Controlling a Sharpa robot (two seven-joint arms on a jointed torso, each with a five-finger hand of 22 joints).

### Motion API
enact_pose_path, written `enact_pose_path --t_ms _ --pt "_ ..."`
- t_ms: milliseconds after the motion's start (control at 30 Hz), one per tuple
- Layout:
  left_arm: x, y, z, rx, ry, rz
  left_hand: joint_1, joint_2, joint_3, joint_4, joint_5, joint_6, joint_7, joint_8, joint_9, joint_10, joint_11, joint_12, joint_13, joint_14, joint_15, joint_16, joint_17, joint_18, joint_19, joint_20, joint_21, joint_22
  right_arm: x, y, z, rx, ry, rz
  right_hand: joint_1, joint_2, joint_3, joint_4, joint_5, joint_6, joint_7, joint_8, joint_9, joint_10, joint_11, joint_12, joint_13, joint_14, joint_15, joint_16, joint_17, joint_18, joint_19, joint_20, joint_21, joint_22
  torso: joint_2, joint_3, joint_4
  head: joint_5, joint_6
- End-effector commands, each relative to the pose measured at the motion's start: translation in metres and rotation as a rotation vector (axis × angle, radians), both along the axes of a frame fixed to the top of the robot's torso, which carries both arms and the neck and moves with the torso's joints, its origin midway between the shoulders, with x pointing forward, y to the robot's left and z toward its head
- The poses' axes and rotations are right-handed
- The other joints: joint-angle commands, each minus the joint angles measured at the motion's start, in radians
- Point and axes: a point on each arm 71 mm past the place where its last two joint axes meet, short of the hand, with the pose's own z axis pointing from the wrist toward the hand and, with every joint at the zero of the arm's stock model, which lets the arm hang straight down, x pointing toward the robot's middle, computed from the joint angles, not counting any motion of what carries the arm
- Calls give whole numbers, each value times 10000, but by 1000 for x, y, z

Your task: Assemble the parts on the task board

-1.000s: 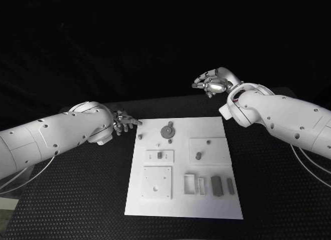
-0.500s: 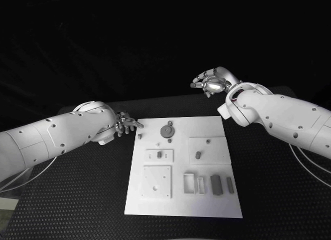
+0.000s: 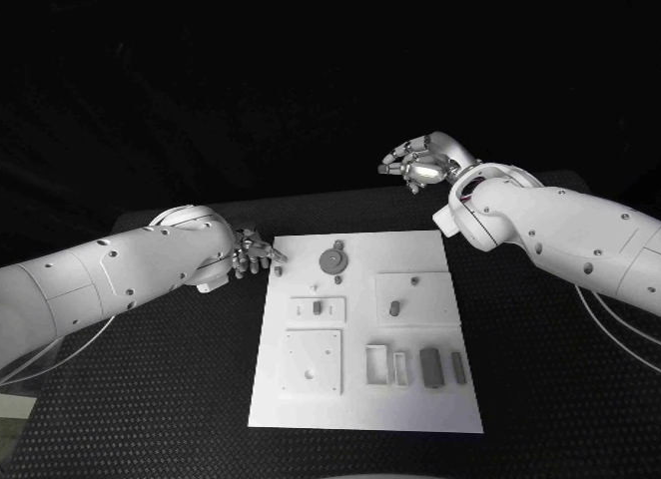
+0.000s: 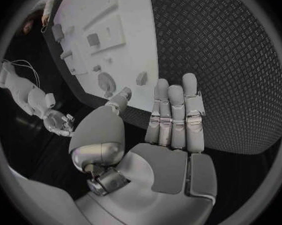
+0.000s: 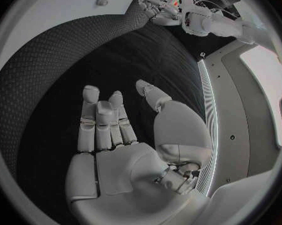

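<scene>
A: White task board [image 3: 417,399] lies at the centre of the head view, on the black table [image 3: 158,399]. Where is my left hand [image 3: 255,253] now?

B: At the board's upper left corner, fingertips reaching its edge. Over the last second I have moved it a little toward the board; before, it hung just off that corner.

A: Its state?

B: Fingers straight and side by side, thumb set apart, palm bare in the left wrist view [image 4: 163,135]. It holds nothing.

A: What lies nearest it?

B: A small grey peg [image 3: 281,268] just below the fingertips, and the round gear [image 3: 333,261] to its right, near the board's upper middle. I judge the peg to be the first pick, though contact is not yet made.

A: And my right hand [image 3: 421,165]?

B: Raised above the board's upper right corner, well apart from it, about where it was a second ago. Fingers loosely curled, nothing in them; its wrist view [image 5: 116,140] shows a bare palm.

A: Other parts?

B: Two grey bars [image 3: 443,366] lie untouched at the board's lower right. Assembly has barely begun.
</scene>
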Motion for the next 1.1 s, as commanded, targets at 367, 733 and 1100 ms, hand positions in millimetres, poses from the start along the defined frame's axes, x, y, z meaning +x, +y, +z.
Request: enact_pose_path --t_ms 367,733,1100 --pt "-1 -8 -2 -4 268 -413 224 493 -265 -151 187 139 -28 104 -97 112 -9 -29 27 5 21 17 57 129 -33 -36 -27 105 -1 3 0 0 18 166 -69 16 16 22 35 10 77 -56 -12 -69 6 72 -15 -81 -8 -42 18 118 8 -47 -31 196 -1 2 3 2 -16" --pt "-1 -10 -5 -17 364 -452 412 717 -465 -369 666 181 -39 160 -200 142 -18 -61 33 29 26 -16 90 128 -25 -31 -54 175 -1 3 0 4 16 172 -69 17 15 19 34 8 78 -56 -13 -69 7 74 -15 -81 -8 -42 18 118 8 -48 -30 196 -4 8 -2 -1 -26" --pt "-2 -12 -10 -1 516 -533 534 807 -549 -587 831 190 -38 188 -254 153 -17 -74 39 39 31 -34 108 121 -14 -24 -72 207 -1 4 0 5 21 178 -67 21 16 15 35 6 79 -56 -13 -70 7 75 -16 -81 -7 -42 18 118 8 -48 -29 196 -4 5 -5 -28 -34"
